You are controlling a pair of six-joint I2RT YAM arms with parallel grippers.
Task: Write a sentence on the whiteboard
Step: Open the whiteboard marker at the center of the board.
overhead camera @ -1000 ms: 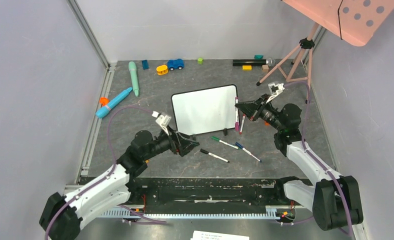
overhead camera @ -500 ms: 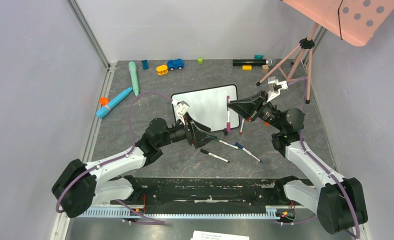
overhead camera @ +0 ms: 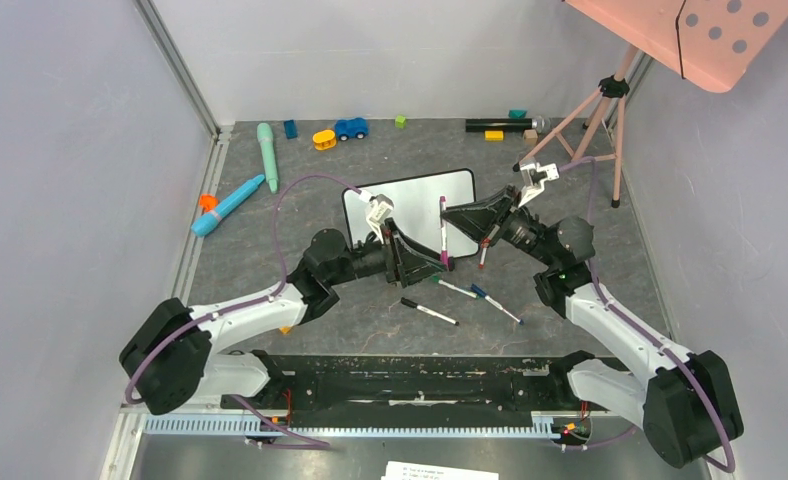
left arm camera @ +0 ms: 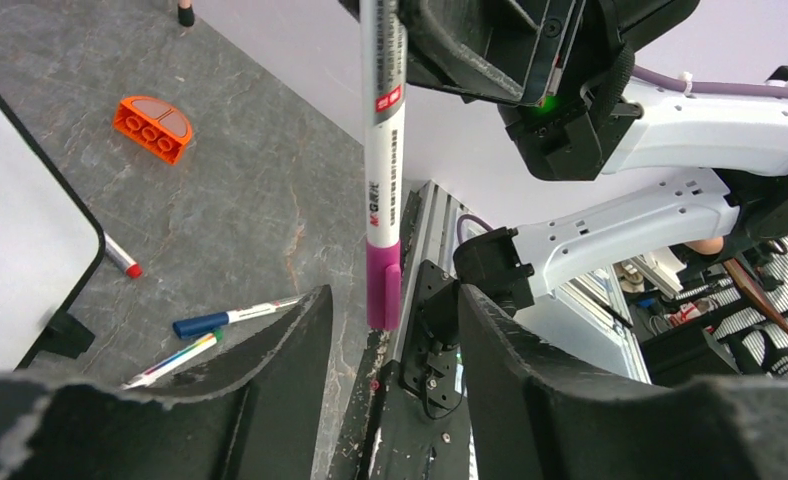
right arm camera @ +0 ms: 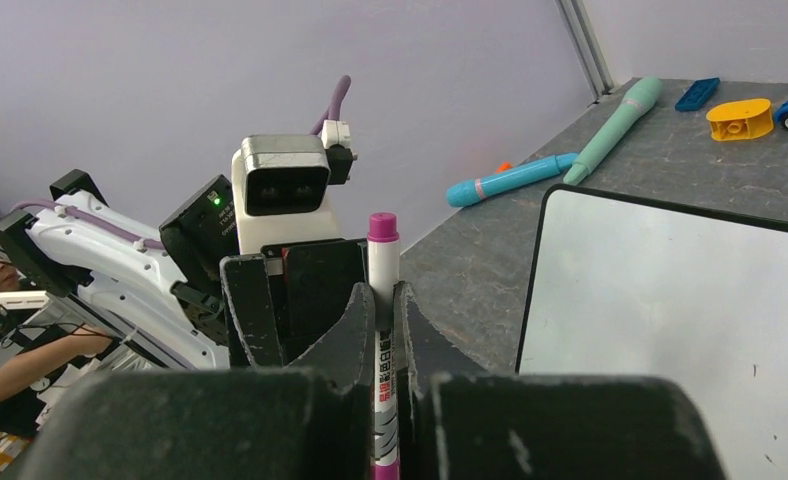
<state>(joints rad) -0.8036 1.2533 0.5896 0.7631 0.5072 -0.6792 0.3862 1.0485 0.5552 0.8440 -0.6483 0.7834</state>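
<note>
Centre the left end effector (left arm camera: 388, 298), jaws apart round the pink cap (left arm camera: 382, 285), pinch squarely, then pull straight off the marker (right arm camera: 382, 262) clamped in the right end effector (right arm camera: 382, 296), at the near edge of the blank whiteboard (overhead camera: 415, 202).

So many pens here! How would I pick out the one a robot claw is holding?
Find the whiteboard in the middle of the table. Over its right side the right gripper pinches a magenta-capped marker, its cap between the left gripper's open fingers. Unlike the pens lying flat nearby, it hangs in the air.
</note>
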